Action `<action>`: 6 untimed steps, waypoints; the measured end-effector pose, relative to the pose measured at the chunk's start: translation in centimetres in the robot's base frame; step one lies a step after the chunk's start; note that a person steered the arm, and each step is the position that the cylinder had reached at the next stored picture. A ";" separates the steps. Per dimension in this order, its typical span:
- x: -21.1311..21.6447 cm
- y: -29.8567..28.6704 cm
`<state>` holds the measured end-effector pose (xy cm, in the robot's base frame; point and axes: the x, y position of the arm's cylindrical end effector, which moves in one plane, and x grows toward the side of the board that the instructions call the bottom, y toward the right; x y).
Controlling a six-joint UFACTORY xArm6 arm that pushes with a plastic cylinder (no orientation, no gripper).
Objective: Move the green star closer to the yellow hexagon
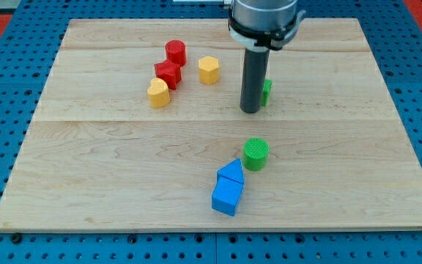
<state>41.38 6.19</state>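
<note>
My tip [250, 111] was down on the table [328, 183], in the upper middle of the wood. No jaws on this tool, just a bare rod, so nothing was gripped or released; it only pushes.

Green star [267, 91] sat immediately to the tool's right, mostly hidden behind the rod. Only a green sliver showed, so I couldn't confirm the shape or whether rod and block actually touched. They looked pressed together or nearly so.

Yellow hexagon [209, 70] was to the tool's left and slightly toward the view's top, near but apart. So the tool stood between star and target, which is the wrong side for pushing.

Other stuff relative to the tool:
- red cylinder [175, 52] and a second red block [168, 73], further left past the hexagon
- yellow heart-ish block [158, 93], far left, about level with my tip
- green cylinder [256, 153], below the tool, well apart
- two blue blocks [229, 188] touching each other, below that

My read on the step: approach and positioning, no useful push done yet; star and hexagon were not close.

Next move, as I judged it: loop my tip around the star to its right side, then push left and slightly up toward the hexagon. Risk was clipping the star on the way around and knocking it further right.
</note>
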 end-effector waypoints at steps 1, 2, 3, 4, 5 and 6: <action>-0.9 5.6; -4.1 5.9; -3.2 2.7; -3.2 1.5; -3.2 1.5; -3.2 1.6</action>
